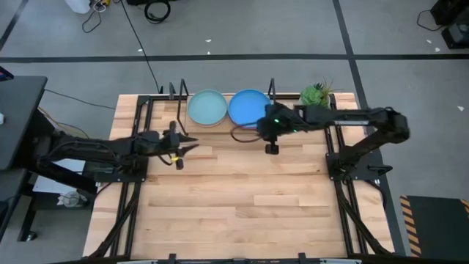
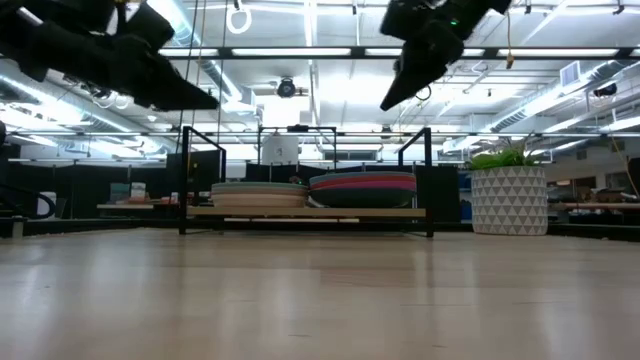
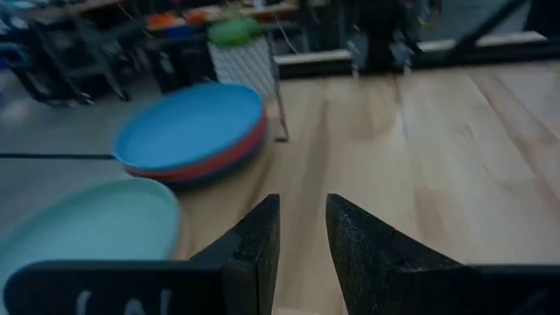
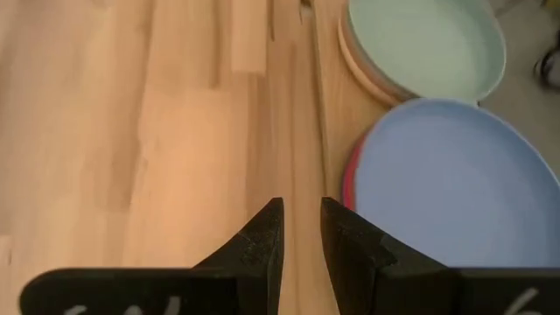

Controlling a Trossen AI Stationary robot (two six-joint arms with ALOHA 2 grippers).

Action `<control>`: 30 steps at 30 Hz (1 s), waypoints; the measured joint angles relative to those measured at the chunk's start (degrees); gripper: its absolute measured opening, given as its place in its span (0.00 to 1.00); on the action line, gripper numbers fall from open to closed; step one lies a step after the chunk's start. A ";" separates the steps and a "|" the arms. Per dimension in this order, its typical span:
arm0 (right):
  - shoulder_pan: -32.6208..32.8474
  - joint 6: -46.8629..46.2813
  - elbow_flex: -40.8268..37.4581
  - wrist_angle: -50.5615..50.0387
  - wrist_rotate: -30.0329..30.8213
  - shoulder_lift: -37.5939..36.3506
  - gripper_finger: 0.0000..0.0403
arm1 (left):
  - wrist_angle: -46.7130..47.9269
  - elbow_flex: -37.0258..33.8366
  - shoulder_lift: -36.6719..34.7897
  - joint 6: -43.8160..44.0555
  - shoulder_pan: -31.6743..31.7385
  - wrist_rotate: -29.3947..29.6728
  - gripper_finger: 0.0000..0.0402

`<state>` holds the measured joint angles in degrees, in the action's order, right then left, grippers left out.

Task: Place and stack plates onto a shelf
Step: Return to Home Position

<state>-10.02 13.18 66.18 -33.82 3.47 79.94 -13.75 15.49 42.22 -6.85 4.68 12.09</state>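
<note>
Two stacks of plates rest on the low wood shelf at the table's far edge. The left stack is topped by a light turquoise plate, the right one by a blue plate over reddish and dark ones. My left gripper hovers above the table, near and left of the turquoise stack, holding nothing, its fingers a narrow gap apart. My right gripper hovers just in front of the blue stack, empty, fingers also a narrow gap apart.
A green plant in a white patterned pot stands at the far right, beside the shelf. Thin black wire uprights frame the shelf. Bare wooden tabletop spreads across the middle and near side.
</note>
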 joint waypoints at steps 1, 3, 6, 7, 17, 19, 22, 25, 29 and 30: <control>0.36 0.00 -2.76 2.94 -0.12 -1.71 0.21 | 0.71 0.00 -1.52 -0.17 0.01 0.75 0.25; 0.83 0.07 -8.12 8.93 -0.14 -4.88 0.21 | 1.68 0.00 -4.81 -0.29 0.01 1.43 0.25; 1.03 0.94 -15.26 17.53 -0.14 -9.58 0.21 | 3.95 0.00 -9.95 -1.00 0.03 2.81 0.25; 1.03 1.38 -17.57 21.15 -0.14 -11.08 0.21 | 4.30 0.00 -11.50 -1.19 0.15 3.64 0.25; 0.01 2.90 -39.32 50.23 0.04 -22.77 0.21 | 14.97 0.00 -26.00 4.92 2.67 5.21 0.25; 0.04 2.22 -42.49 53.39 -0.15 -24.28 0.21 | 16.83 0.00 -28.16 5.83 2.67 5.98 0.25; 0.04 1.91 -46.24 57.17 -0.14 -26.09 0.21 | 18.41 0.00 -30.92 6.25 2.66 7.18 0.25; 0.02 0.72 -49.59 60.14 -0.20 -27.44 0.21 | 20.47 0.00 -33.33 6.23 2.65 8.37 0.25; 0.04 -0.11 -54.87 66.84 -0.55 -29.02 0.21 | 21.92 -0.31 -35.53 7.71 2.65 8.75 0.25; 0.04 -0.42 -56.39 68.84 -0.55 -29.26 0.21 | 20.99 -1.12 -35.88 8.32 2.65 8.74 0.25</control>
<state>-9.98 12.76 9.80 35.03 2.92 50.68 7.24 14.36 6.34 1.47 7.33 20.83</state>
